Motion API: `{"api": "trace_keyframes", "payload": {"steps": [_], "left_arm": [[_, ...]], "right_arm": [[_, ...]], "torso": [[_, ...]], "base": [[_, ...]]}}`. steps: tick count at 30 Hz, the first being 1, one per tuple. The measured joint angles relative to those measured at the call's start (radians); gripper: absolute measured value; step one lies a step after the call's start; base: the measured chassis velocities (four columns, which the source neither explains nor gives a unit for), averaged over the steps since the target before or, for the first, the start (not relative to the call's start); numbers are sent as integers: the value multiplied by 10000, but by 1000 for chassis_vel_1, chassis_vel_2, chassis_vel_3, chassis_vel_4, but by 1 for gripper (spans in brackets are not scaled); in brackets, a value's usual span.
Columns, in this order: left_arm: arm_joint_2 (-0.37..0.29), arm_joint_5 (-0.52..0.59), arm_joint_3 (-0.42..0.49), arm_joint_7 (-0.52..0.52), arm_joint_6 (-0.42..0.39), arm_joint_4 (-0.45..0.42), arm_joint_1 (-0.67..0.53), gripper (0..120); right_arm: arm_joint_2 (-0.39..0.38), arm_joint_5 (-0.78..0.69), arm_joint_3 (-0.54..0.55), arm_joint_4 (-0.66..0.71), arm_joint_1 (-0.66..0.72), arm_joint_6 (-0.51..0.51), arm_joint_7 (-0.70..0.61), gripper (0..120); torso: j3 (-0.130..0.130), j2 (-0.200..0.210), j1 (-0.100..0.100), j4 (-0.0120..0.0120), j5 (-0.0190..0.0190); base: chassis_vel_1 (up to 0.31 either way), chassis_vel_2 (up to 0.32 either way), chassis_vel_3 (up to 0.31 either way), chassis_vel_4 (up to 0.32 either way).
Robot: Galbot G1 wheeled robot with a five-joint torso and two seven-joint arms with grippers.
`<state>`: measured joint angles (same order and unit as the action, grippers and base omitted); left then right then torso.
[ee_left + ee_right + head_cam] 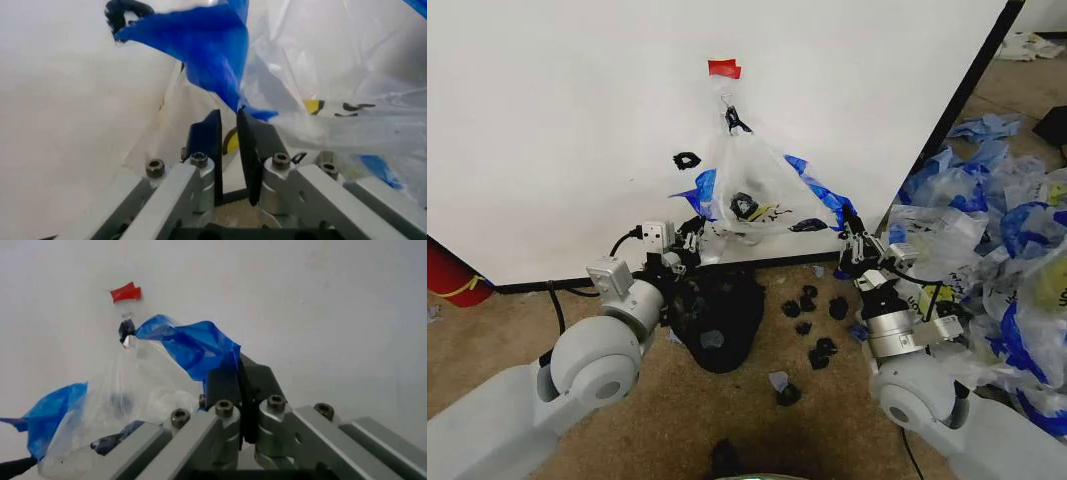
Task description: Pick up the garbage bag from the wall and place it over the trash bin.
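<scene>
The garbage bag (752, 190) hangs from a metal hook (728, 103) on the white wall (567, 110), under a red tape strip (724, 68). It is pulled out into a wide triangle. My left gripper (695, 232) is slightly open at the bag's left blue handle (200, 45), its fingertips (215, 125) not pinching the plastic. My right gripper (851, 238) is shut on the right blue handle (193, 345). The black trash bin (722, 320) stands on the floor just below the bag, between my two arms. A bit of the yellow smiley (312, 106) shows in the left wrist view.
Black scrap lumps (812, 305) lie on the carpet right of the bin. A mass of blue-and-white bags (987, 230) is heaped at the far right past the wall's black edge. A red object (449, 276) sits low at the left. A black lump (687, 159) sticks to the wall.
</scene>
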<state>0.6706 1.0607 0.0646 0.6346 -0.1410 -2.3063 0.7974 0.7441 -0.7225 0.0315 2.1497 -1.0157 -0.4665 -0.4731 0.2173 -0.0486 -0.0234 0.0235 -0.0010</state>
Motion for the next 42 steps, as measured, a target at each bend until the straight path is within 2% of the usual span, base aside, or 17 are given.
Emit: {"api": "trace_keyframes", "payload": {"steps": [8,13,15,21,23,29,33,42], "left_arm": [[50,25,-24,40,34,66,-218,15],[32,55,-106,46,-7,-221,-229,37],[-1,70,-112,56,-41,-306,-200,40],[-140,557,-156,298,-248,-745,-115,66],[-120,588,-157,309,-263,-745,-153,69],[89,805,-142,299,-259,-211,-559,94],[219,805,-121,269,-237,59,-611,100],[521,757,-95,232,-81,564,-805,95]], "right_arm": [[17,-1,63,-85,70,-13,43,0],[28,-1,89,-165,151,-31,69,0],[24,-2,91,-166,162,-33,70,0],[-11,-18,86,-167,193,-39,71,0],[-9,-18,87,-167,198,-39,71,0],[-5,-20,120,-65,213,-32,69,0],[-48,-19,113,-10,202,-23,68,0],[-105,22,85,-2,180,-19,68,0]], "torso": [[0,0,0,1,0],[0,0,0,1,0],[0,0,0,1,1],[-1,0,0,0,0],[-2,0,0,0,1],[-1,0,0,1,0],[-1,0,-1,1,0],[0,0,-1,1,0]], "base": [[0,0,0,0],[0,0,0,0],[0,0,0,0],[0,0,0,0],[0,0,0,0],[0,0,0,0],[0,0,0,0],[0,0,0,0]]}}
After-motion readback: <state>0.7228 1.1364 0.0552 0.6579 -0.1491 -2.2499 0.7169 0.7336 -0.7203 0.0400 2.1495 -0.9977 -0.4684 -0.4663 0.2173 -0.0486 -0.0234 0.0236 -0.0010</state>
